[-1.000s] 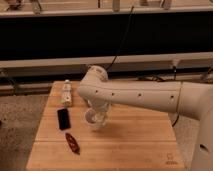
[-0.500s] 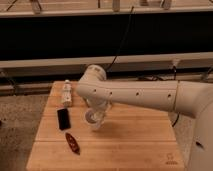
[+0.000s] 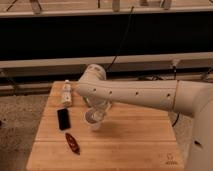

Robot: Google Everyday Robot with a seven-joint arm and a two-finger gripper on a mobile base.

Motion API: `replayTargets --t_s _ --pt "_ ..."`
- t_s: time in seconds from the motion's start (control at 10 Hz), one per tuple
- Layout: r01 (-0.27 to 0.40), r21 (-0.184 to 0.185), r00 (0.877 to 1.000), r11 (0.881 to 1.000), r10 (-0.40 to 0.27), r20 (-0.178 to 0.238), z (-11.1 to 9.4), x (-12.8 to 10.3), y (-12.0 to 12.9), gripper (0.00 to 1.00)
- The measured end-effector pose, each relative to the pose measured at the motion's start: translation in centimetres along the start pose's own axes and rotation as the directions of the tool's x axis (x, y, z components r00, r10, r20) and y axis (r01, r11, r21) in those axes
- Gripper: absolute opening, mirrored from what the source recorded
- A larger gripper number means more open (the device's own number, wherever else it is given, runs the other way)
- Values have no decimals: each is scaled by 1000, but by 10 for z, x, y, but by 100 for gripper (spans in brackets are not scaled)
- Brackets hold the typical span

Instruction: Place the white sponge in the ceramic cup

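The gripper [image 3: 98, 111] is hanging directly over the ceramic cup [image 3: 94, 120] on the wooden table [image 3: 130, 142], presumably lining up a drop. The white sponge is not showing (perhaps hidden at the cup).

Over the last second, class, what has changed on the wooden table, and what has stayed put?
Little has changed. The arm has edged slightly toward the table's left side, and the gripper is still low over the ceramic cup. The gripper has begun to open, and the white sponge is not visible. The white bottle, the black rectangular object and the dark red object lie where they were on the wooden table.
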State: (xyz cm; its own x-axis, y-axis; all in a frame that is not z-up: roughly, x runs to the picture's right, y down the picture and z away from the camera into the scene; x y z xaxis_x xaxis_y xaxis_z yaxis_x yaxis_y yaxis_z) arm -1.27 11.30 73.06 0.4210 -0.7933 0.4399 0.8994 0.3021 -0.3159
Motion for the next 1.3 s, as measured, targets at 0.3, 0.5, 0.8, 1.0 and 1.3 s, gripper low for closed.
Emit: replayTargets --t_s 0.3,0.5,0.8,1.0,1.3 --pt "5 1 1000 1000 -5 -6 0 4 -3 52" --pt "12 1 1000 1000 -12 -13 1 4 -6 30" --pt "15 1 1000 1000 -15 -22 2 5 -9 3" --pt "19 2 999 1000 -19 -25 3 6 -10 6" --pt "28 9 999 1000 -27 -34 4 7 -15 33"
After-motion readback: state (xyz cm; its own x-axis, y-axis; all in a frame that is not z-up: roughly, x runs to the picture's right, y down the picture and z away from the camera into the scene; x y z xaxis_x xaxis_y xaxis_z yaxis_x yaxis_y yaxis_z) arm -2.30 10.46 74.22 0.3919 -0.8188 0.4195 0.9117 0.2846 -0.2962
